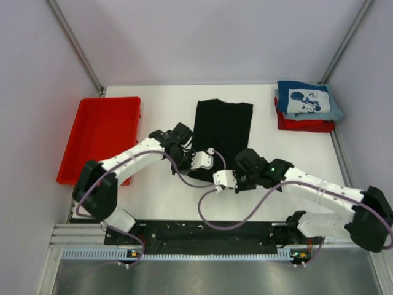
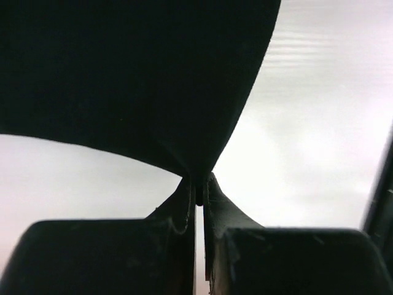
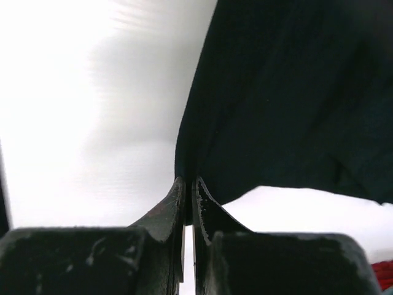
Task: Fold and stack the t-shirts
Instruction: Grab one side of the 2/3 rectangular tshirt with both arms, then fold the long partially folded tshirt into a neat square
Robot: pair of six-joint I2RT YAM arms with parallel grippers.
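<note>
i think three shirts are done: the folded blue t-shirt with a white cartoon print (image 1: 309, 101) lies on a light blue one, which lies on the folded red t-shirt (image 1: 305, 125) in the far right corner. the big black t-shirt (image 1: 222, 126) lies as a long strip in the middle of the white table (image 1: 166, 203). it needs more folds, then stacking. my left gripper (image 2: 199, 179) pinches its near left corner and my right gripper (image 3: 189, 180) its near right corner (both squeezed tight on cloth). the red plastic tray (image 1: 101, 132) sits well off to the left, so i see nothing in the way.
</note>
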